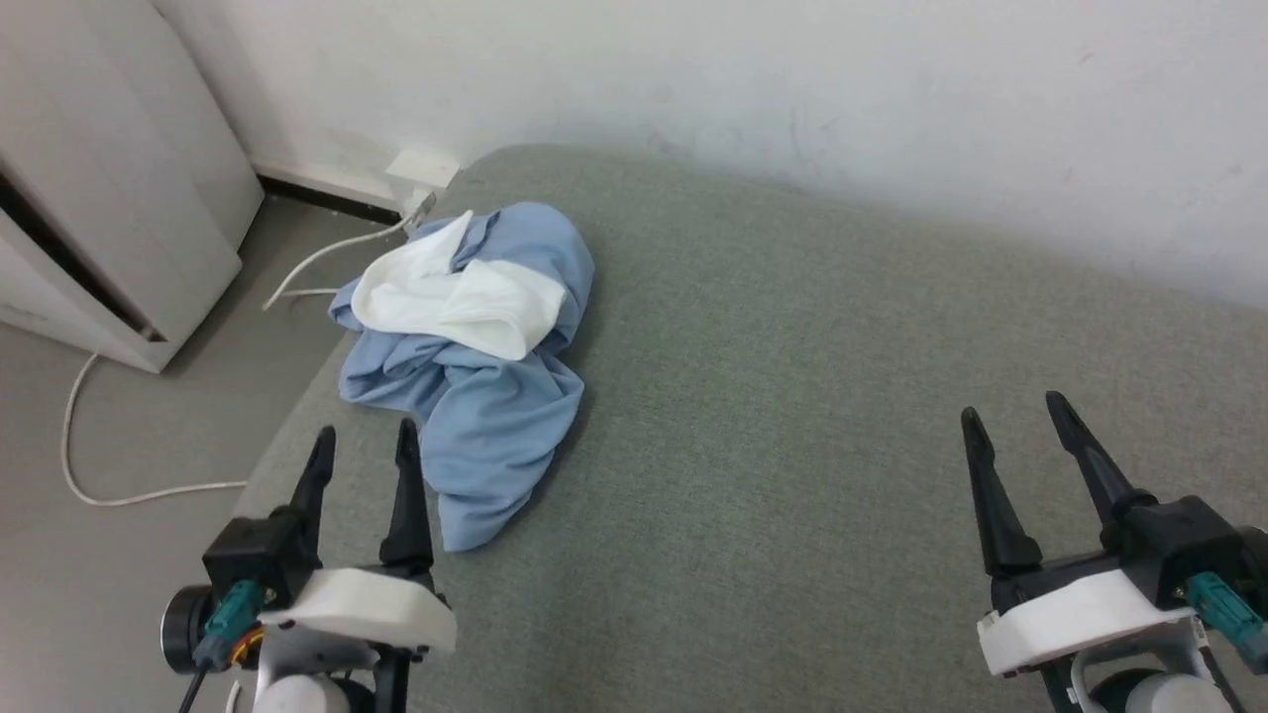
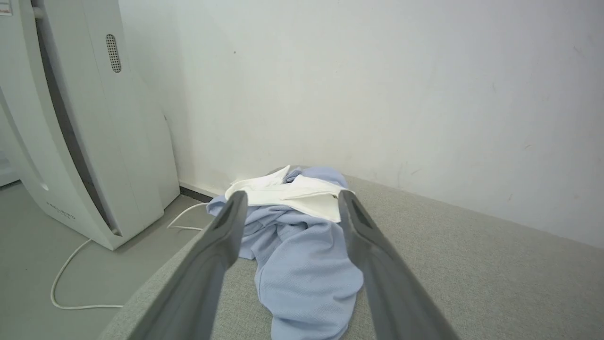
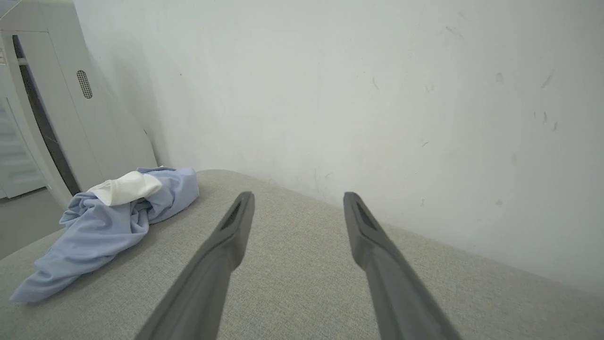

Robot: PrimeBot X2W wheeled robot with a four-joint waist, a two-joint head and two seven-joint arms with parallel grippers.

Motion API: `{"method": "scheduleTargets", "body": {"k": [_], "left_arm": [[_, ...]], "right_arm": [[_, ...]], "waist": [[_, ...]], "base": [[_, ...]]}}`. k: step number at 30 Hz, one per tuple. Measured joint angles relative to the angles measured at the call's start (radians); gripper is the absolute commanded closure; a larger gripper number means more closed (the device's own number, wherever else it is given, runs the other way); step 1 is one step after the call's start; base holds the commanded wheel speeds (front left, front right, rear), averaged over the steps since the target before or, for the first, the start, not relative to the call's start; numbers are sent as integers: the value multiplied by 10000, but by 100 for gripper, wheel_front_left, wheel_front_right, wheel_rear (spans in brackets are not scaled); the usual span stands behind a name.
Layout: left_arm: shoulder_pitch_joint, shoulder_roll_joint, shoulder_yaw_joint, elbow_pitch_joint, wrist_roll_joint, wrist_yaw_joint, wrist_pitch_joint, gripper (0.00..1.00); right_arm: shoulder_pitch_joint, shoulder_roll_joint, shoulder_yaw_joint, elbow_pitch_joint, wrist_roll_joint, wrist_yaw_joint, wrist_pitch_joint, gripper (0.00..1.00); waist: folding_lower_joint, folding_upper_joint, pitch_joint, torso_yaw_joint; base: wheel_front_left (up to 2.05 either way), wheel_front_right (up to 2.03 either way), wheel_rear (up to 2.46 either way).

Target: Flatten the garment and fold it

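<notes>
The grey cushioned surface (image 1: 812, 416) is carrying the garment (image 1: 485, 416) near its left edge, lying crumpled with the white collar part (image 1: 446, 297) bunched on top, so flattening and folding are both left to do. The left gripper (image 1: 366, 436) is hovering just beside the heap, the right gripper (image 1: 1012, 411) well apart, both with fingers spread and empty.

One right gripper (image 3: 298, 199): two dark fingers stood spread wide above the grey fabric surface (image 3: 302, 288).
One garment (image 3: 101, 226): light blue, crumpled in a heap, white part uppermost, lay at the surface's left end, well apart from the fingers.
One white wall (image 3: 368, 94) stood behind.
One white appliance (image 3: 61, 123), possibly an air conditioner, stood at far left.
</notes>
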Motion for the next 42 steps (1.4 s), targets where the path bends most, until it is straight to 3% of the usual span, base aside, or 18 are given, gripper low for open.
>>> {"method": "scheduleTargets", "body": {"k": [9,16,24,30,35,36,37,38,39,42], "left_arm": [[-1329,-4,-50,205,-353,-84,-199,0],[-3168,117,301,1636,-779,-593,-186,0],[-4997,1360,412,4203,-1519,-894,2130,0],[-5678,2010,430,6215,-2033,-930,4295,0],[-6127,2291,222,7124,-2121,-920,5576,0],[-6255,2347,163,7256,-2138,-920,5868,10],[-6387,2410,123,7361,-2182,-920,6176,38],[-6531,2470,94,7448,-2253,-920,6456,73],[-6655,2523,56,7517,-2290,-920,6658,100],[-6854,2596,-40,7653,-2439,-943,7012,100]], "right_arm": [[-271,2,213,-255,-2,0,4,0],[-561,4,355,-311,0,0,-105,0],[-829,6,420,-128,201,0,-447,0],[-1056,6,451,130,472,0,-698,0],[-1225,6,487,305,550,0,-872,0],[-1238,6,495,334,593,0,-882,0],[-1251,6,508,366,623,0,-895,0],[-1267,6,525,393,631,0,-913,0],[-1297,6,545,418,637,0,-961,0],[-1391,8,589,493,675,0,-999,0]], "waist": [[1,0,576,-56],[1,0,1094,-550],[1,0,1656,-1370],[0,-1,2130,-1883],[0,0,2475,-2148],[0,0,2531,-2176],[0,0,2580,-2198],[-1,0,2624,-2213],[-1,0,2661,-2219],[0,0,2706,-2190]], "base": [[0,0,0],[0,0,0],[0,0,0],[0,0,0],[0,0,0],[0,0,0],[0,0,0],[0,0,0],[0,0,0],[0,0,0]]}}
